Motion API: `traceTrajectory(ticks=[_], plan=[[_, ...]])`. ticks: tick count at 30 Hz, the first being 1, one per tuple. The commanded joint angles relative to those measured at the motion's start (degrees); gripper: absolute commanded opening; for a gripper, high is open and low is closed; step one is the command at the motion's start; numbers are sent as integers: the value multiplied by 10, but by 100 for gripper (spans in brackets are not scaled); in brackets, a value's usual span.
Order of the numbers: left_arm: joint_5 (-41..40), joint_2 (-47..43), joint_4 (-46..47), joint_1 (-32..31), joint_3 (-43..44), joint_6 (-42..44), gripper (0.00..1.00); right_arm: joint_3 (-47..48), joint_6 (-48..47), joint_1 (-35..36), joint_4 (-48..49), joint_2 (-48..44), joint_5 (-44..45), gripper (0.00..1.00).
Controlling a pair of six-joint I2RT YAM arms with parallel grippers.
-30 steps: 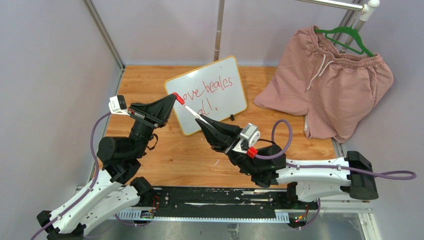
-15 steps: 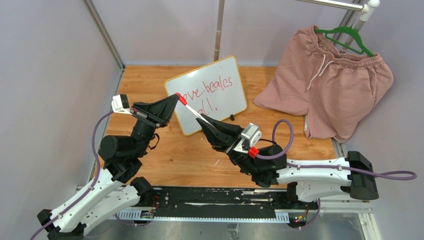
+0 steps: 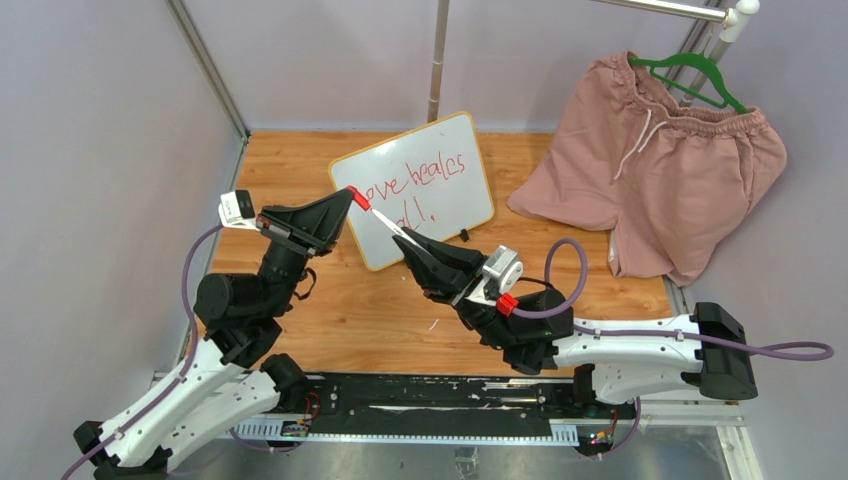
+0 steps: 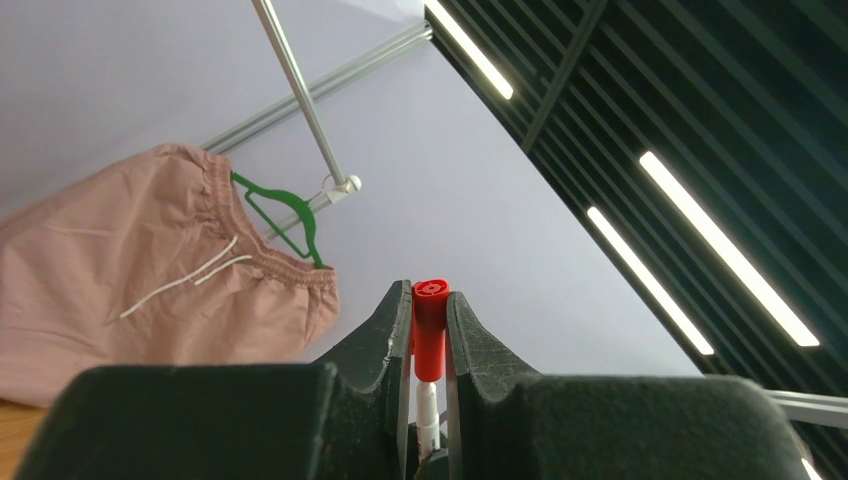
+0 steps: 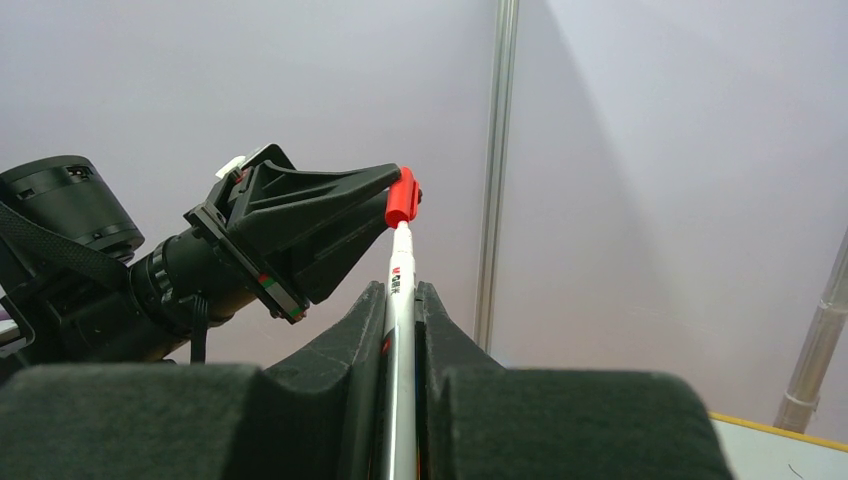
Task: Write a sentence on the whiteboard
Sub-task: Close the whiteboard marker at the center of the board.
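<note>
- Wooden tabletop (image 3: 350,310), walled in pale lilac, carried the whiteboard (image 3: 458,205) toward its back, turned askew with the left corner nearer the arms.
- On the whiteboard ran the sentence (image 3: 415,180) in red cursive over two lines; the start of each line was hidden behind the arms, and what showed read roughly "ve heales" above "ll!".
- Over the whiteboard's left corner hung a red cap (image 3: 358,197), pinched between the fingers of the left tool (image 3: 345,200), which were clamped on its sides.
- From the cap a white marker (image 3: 392,226) slanted across the whiteboard's near-left edge; its tip end met the cap, and the tip itself could not be seen.
- At the whiteboard's near edge the right tool (image 3: 410,243) was closed tight on the marker's barrel, the body lying along the slot between its fingers.
- Both arms reached toward the whiteboard's near-left part from their bases at the front rail, the left from the left side, the right from in front.
- Right of the whiteboard, pink shorts (image 3: 650,170) draped onto the tabletop from a green hanger (image 3: 690,75).
- Behind the whiteboard's back edge stood a metal pole (image 3: 438,60).
</note>
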Motion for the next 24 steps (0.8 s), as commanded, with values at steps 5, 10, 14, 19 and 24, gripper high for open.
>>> traceTrajectory(ticks=[5,10,14,19,24], plan=[[-3,-4,17,2,6,5,0,11,-7,-5,35,-13,12,0],[5,-1,17,2,6,-1,0,18,-9,-6,35,-10,10,0],[7,1,17,2,5,-2,0,21,-7,-6,35,-7,8,0],[4,0,17,2,4,-1,0,20,-3,-7,35,-6,6,0],[6,1,17,2,5,-4,0,22,-1,-7,30,-6,4,0]])
